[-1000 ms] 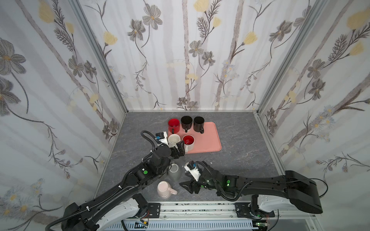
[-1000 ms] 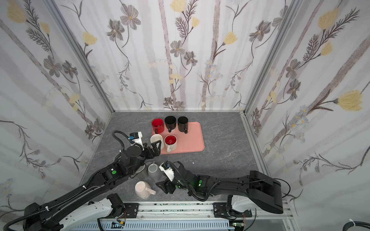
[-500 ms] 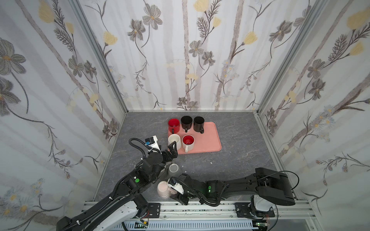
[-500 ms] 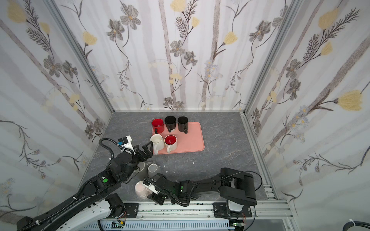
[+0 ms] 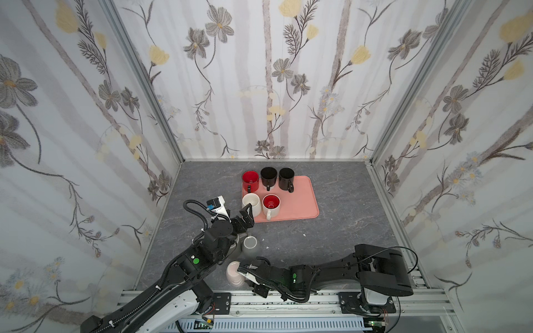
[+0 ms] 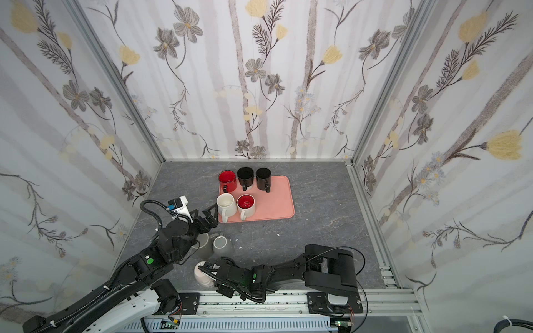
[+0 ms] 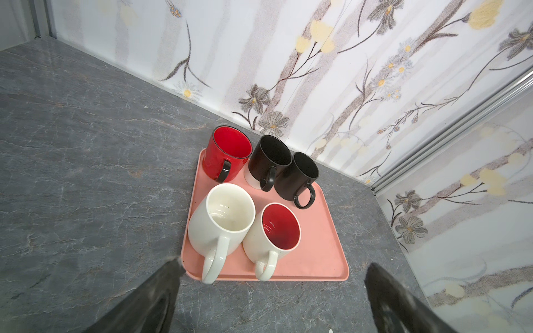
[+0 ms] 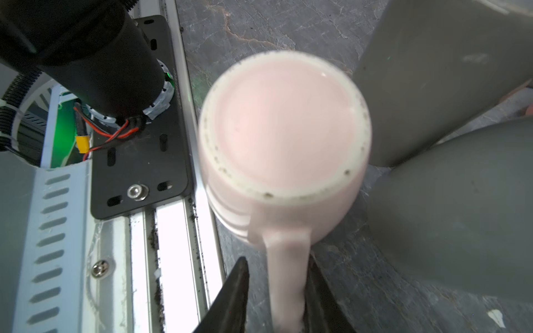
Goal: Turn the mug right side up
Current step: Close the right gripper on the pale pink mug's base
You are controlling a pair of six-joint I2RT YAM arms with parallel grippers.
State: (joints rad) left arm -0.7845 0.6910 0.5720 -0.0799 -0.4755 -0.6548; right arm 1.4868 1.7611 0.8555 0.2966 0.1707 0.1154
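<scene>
Pink mug, glazed ceramic, sits at the front edge of the grey tabletop, just beside the metal rail, and appears to stand mouth down. In the right wrist view its flat base faces the camera, ringed by a pale unglazed foot speckled with dirt. Its handle points toward the right tool, whose two dark fingers stand narrowly on either side of it. A sliver of tabletop shows between one finger and the handle, so I cannot tell whether the pinch is firm. The left tool is spread wide and empty, hovering near the corner of a pink tray that carries five upright mugs. Two grey mugs stand close behind the pink one, partly under the left arm. The mug is probably stiff, fairly heavy for its size, and brittle, so a drop or a knock against the rail could chip it. The glaze looks smooth and likely slippery. The handle is a sensible place to take hold, since it is narrow enough for the fingers, but the body's weight would hang off to one side and could swing or twist in the grip during the flip. A firm squeeze low on the handle, close to the body, would likely control it best.
</scene>
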